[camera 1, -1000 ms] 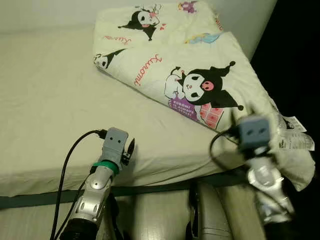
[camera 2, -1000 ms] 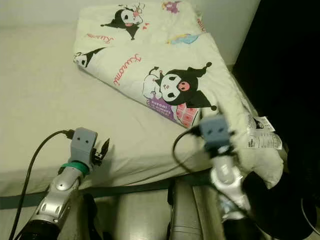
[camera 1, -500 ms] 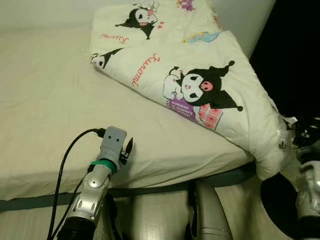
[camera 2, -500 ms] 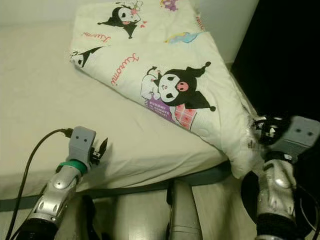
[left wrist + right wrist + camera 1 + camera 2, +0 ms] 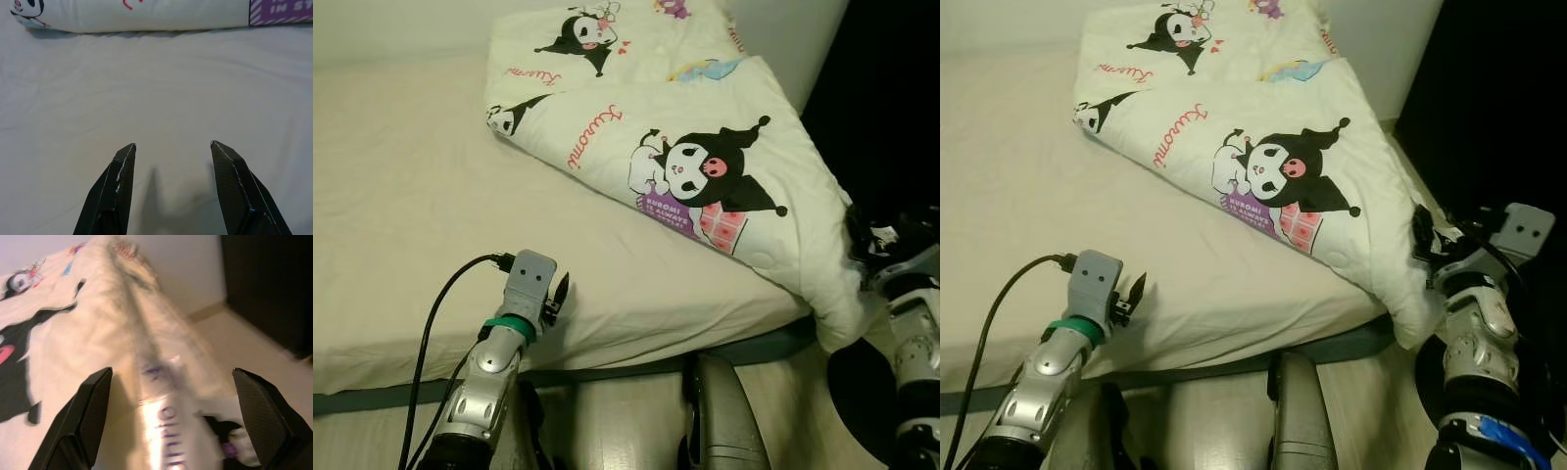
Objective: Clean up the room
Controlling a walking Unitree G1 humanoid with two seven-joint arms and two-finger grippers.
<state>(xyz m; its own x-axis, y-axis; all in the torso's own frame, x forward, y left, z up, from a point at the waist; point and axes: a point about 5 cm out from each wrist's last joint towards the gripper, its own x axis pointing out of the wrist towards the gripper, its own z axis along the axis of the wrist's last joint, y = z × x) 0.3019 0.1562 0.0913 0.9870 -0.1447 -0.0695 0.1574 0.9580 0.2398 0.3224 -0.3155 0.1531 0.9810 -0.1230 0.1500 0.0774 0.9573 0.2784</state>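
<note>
A wide bed with a plain cream sheet (image 5: 401,196) takes up most of the scene, and a folded cream quilt printed with black-and-pink cartoon characters and red script (image 5: 705,147) lies across its far right part, running from the wall end down to the bed's near right corner, where its edge droops over the side. A white care label with printed text (image 5: 164,431) hangs from that drooping edge.

The left gripper (image 5: 171,188) hovers low over the bare sheet near the bed's front edge, well apart from the quilt; its two black fingers (image 5: 115,196) stand spread with nothing between them. A black cable (image 5: 435,313) loops from its grey wrist housing down past the silver forearm.

The right gripper (image 5: 171,421) is off the bed's right side, next to the quilt's hanging corner, its fingers (image 5: 83,421) set wide apart on either side of the drooping fold and label. That wrist picture is blurred, so whether either finger touches the fabric is hard to say; it seems not to be clamped.

Beneath the bed edge runs a dark green band (image 5: 607,372) above pale flooring.
</note>
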